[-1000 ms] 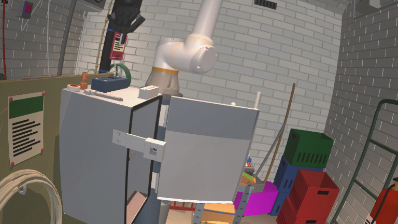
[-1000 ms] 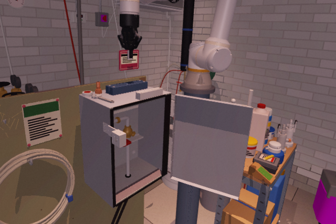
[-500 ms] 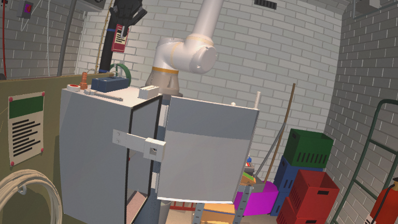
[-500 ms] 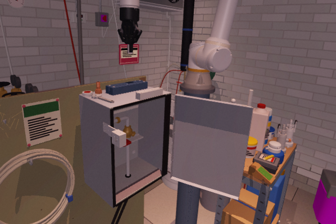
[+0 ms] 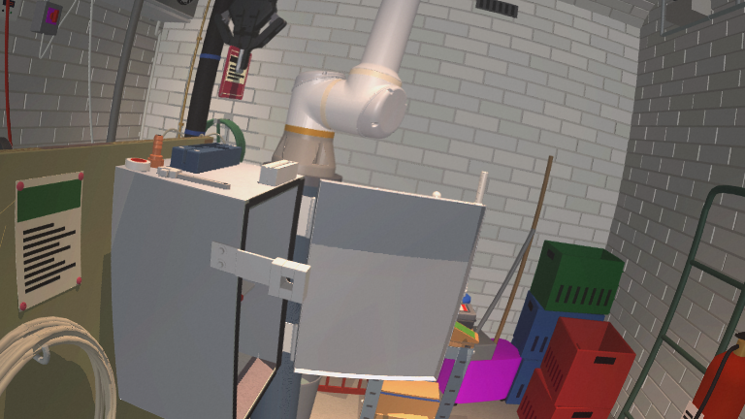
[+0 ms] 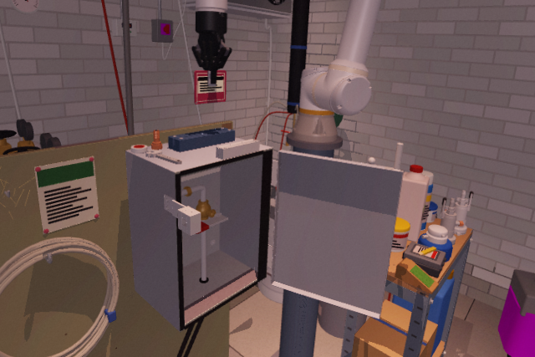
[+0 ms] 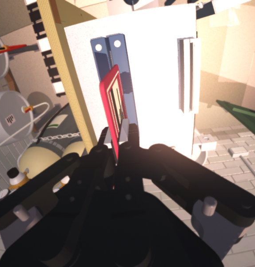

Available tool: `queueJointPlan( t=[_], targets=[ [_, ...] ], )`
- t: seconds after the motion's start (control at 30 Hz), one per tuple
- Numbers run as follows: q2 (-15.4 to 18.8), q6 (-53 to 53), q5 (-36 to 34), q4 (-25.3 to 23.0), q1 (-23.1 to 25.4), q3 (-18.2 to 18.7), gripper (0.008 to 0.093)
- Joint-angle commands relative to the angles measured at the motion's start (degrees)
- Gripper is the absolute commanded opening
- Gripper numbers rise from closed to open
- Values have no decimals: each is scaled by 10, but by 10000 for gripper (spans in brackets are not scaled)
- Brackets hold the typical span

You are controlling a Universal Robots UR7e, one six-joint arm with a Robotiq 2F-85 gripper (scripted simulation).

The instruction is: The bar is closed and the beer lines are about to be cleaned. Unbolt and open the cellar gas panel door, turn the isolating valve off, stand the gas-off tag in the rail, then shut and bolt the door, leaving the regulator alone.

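Observation:
The red gas-off tag (image 6: 210,86) hangs high above the blue rail (image 6: 201,139) on top of the grey panel box (image 6: 194,232). The tag (image 5: 233,72) is held by its upper edge in my closed gripper (image 6: 211,69). In the wrist camera the tag (image 7: 113,107) stands nearly edge-on over the blue rail (image 7: 113,74). A white slotted holder (image 7: 188,74) lies near the box's front edge. The panel door (image 6: 335,232) stands swung open to the right. Inside the box I see a brass valve (image 6: 205,209) on a white pipe. The white bolt bracket (image 5: 263,273) sticks out from the box's side.
A shelf cart (image 6: 425,266) with bottles and a meter stands right of the open door. Stacked crates (image 5: 571,327) and a magenta bin (image 5: 486,373) sit by the far wall. A roll of red tape (image 5: 137,163), a copper fitting and a wrench lie on the box top.

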Motion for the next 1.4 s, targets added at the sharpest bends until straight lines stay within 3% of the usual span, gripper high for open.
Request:
queueJointPlan(
  t=[0.0, 0.57, 1.37],
  targets=[
    [-1, 6, 0, 0, 7, 0, 80],
    [-1, 135, 0, 0, 136, 0, 80],
    [5, 144, 0, -17, 145, 10, 80]
  ],
)
